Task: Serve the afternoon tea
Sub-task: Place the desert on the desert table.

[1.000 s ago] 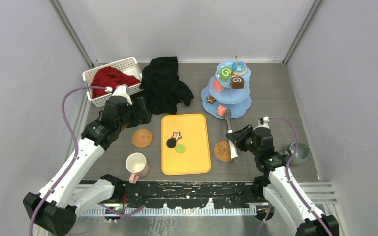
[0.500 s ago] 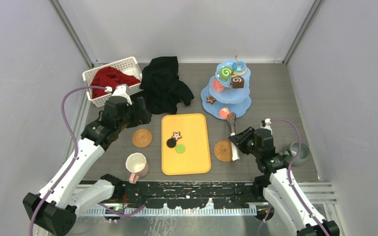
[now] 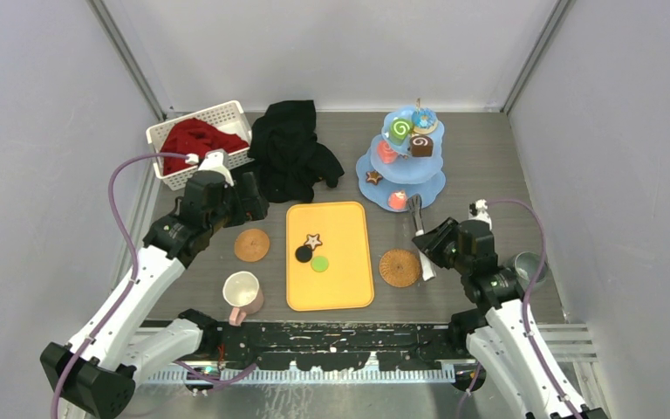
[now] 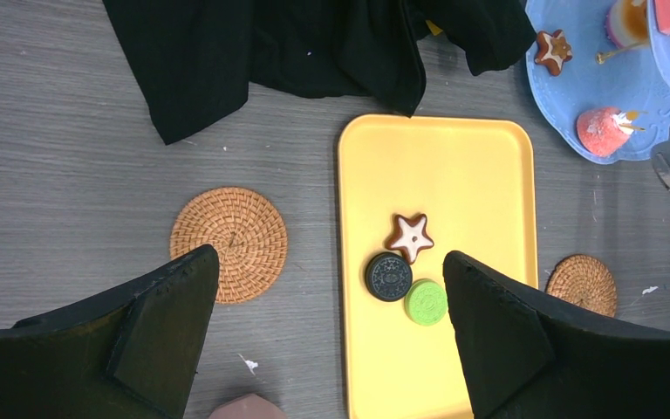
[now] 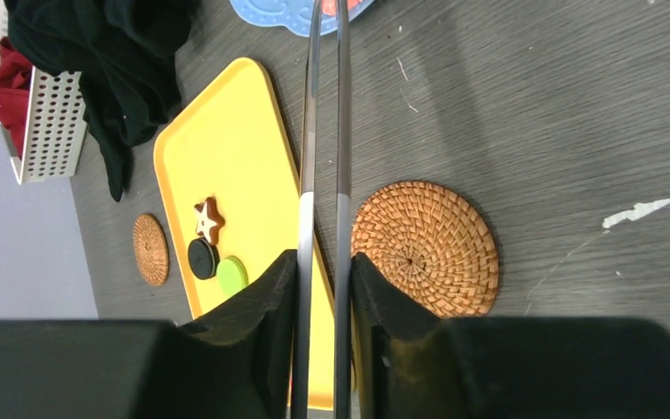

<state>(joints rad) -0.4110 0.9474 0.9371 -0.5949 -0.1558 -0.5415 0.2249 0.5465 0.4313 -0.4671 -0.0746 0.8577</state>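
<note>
The pale-blue three-tier stand (image 3: 432, 182) at the back right carries a green swirl roll (image 3: 400, 129), a blue donut (image 3: 424, 119), a brown roll (image 3: 420, 145), a star cookie (image 3: 372, 177) and a pink sweet (image 3: 394, 199). My right gripper (image 5: 324, 257) is shut on metal tongs (image 5: 342, 131), whose two arms stand slightly apart. Their tip (image 3: 415, 205) lies just off the stand's lowest tier and holds nothing. My left gripper (image 4: 327, 257) hangs open above the table's left half. The pink-handled cream mug (image 3: 242, 292) is near the front left, the grey metal mug (image 3: 528, 269) at the right edge.
A flat orange-yellow tray (image 3: 340, 279) holds a star cookie (image 3: 313, 241), a black cookie (image 3: 304, 254) and a green cookie (image 3: 319, 263). Woven coasters (image 3: 251, 245) (image 3: 399, 267) flank it. A white basket (image 3: 227, 113) with red cloth and a black cloth (image 3: 292, 153) lie at the back.
My right arm has drawn back to the right with the tongs, their tip sliding off the pink sweet on the lowest tier. The tongs' arms have spread a little. The left arm is still.
</note>
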